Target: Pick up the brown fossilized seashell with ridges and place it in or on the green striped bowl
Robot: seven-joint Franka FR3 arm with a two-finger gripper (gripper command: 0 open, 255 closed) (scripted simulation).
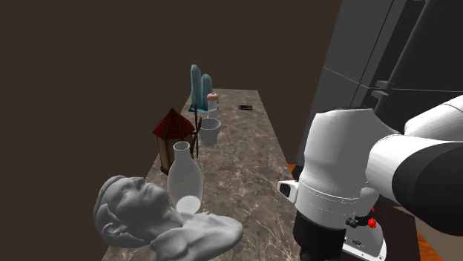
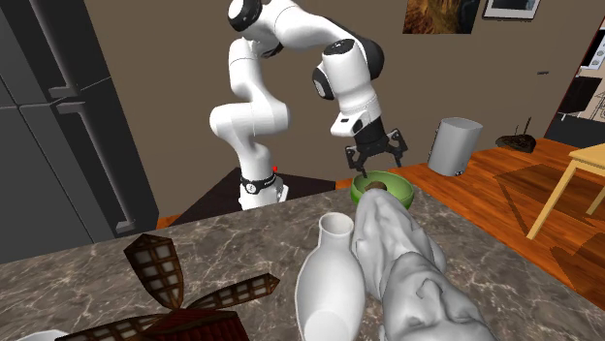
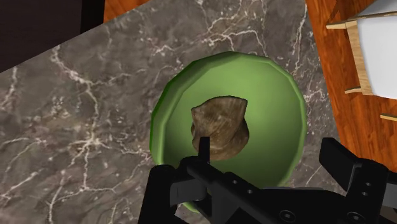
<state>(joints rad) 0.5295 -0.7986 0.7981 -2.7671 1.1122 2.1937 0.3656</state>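
My jaws are open. In the wrist view the two black fingers stand apart and clasp nothing.

Task item location:
- The brown ridged seashell lies inside the green bowl, on its inner floor. It is clear of my fingers.
- The bowl stands on the dark marble table, close to the table's edge. An orange wooden floor shows past that edge.
- In the second exterior view the bowl sits right of centre. My jaws hang directly over it without touching it.

Arm position: my white arm rises in that view's upper middle, then bends down toward the bowl.

Other items on the table, shoulder view:
- A white bust at lower left.
- A white vase just beside the bust.
- A red-roofed model windmill near centre.
- A white cup just right of the windmill.
- A teal figure behind the cup.
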